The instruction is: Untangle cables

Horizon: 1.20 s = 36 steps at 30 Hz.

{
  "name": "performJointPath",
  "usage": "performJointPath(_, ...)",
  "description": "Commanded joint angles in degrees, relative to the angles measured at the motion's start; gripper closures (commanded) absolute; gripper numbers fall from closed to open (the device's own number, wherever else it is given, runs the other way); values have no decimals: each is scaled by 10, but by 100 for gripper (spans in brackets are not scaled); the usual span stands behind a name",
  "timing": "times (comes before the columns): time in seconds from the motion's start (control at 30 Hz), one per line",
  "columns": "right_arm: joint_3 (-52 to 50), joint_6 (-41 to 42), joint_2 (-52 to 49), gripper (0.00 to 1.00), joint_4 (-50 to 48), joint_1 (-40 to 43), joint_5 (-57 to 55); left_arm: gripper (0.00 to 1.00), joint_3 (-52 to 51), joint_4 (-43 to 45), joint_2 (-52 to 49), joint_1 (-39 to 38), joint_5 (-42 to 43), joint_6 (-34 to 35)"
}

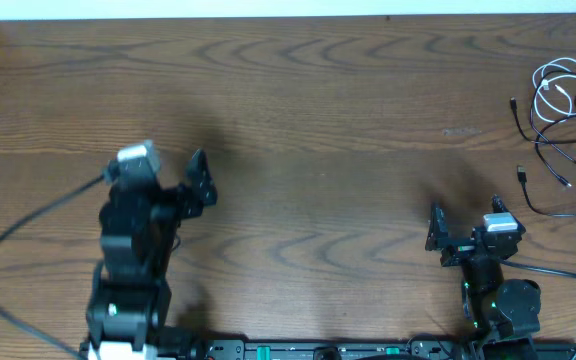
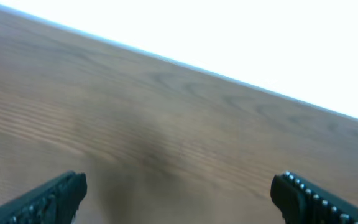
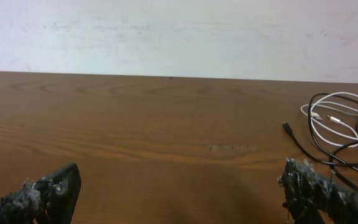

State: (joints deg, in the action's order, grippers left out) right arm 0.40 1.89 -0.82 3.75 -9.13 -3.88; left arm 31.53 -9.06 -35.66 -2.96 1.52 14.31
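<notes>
From overhead, the wooden table (image 1: 298,90) carries both cables at its far right edge. The white cable (image 1: 566,90) lies in a loose coil, and the black cable (image 1: 566,213) trails from it toward the near side in open bends, its small plug ends lying free on the wood; the two cords cross where the coil sits. The left gripper (image 1: 203,180) hangs over the left half of the table, well apart from the cords, with its jaws spread wide and nothing between them. The right gripper (image 1: 466,222) is near the front right, closer to the cables but not touching them, jaws also wide. In the left wrist view, the left gripper (image 2: 179,183) shows both fingers far apart over bare, blurred wood. In the right wrist view, the right gripper (image 3: 179,177) stands wide and empty, with the white cable (image 3: 337,118) and black cable (image 3: 303,144) ahead and to its right.
</notes>
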Motion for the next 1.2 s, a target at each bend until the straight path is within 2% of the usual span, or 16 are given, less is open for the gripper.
performJointPath(0.0,-1,-7,5,1,2,-3,-3,1,-66,39,73,17,-6,-56)
performJointPath(0.2,-1,-7,5,1,2,-3,-3,1,-158,66,191,19,-7,-125)
performJointPath(0.33,-1,-7,5,1,2,-3,-3,1,-203,67,242,19,-7,-145)
performJointPath(0.9,-1,-7,5,1,2,-3,-3,1,-309,96,326,19,-7,-145)
performJointPath(1.07,-1,-7,5,1,2,-3,-3,1,-313,47,349,19,-11,-146)
performJointPath(1.17,-1,-7,5,1,2,-3,-3,1,-313,49,356,19,-11,-147)
